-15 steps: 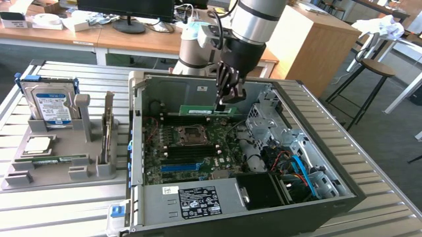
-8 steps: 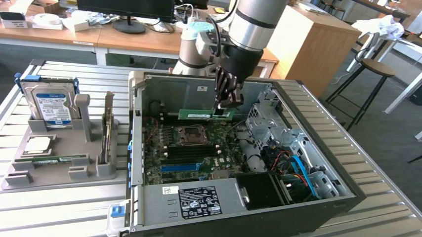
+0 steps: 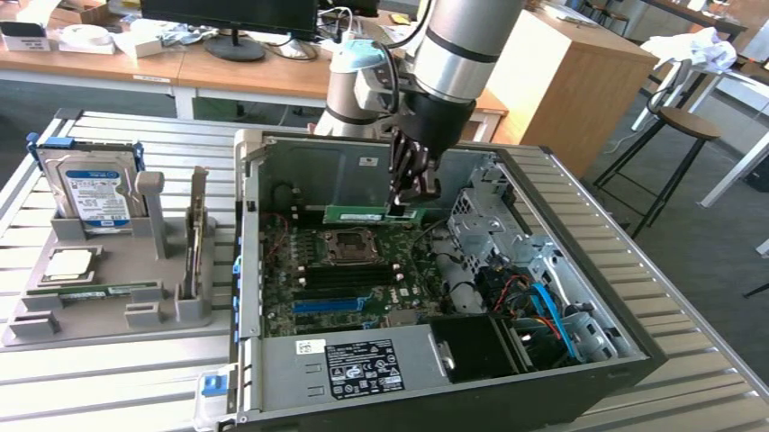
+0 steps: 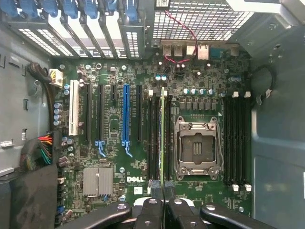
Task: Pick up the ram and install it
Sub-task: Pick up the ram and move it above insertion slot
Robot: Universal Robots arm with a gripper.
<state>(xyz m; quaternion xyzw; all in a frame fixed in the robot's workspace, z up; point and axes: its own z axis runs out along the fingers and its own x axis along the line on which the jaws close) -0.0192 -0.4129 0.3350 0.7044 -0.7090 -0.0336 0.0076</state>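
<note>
In the wrist view, one thin, flat green ram stick (image 4: 162, 133) is seen edge-on, gripped between the closed jaws of the black gripper (image 4: 163, 190), with the green motherboard (image 4: 114, 138) beyond them.

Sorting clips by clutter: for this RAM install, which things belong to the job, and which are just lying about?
In the job:
- ram, held over the motherboard
- gripper, shut on it
- open computer case

Lying about:
- hard drive
- processor chip
- grey holder
- stool
</note>
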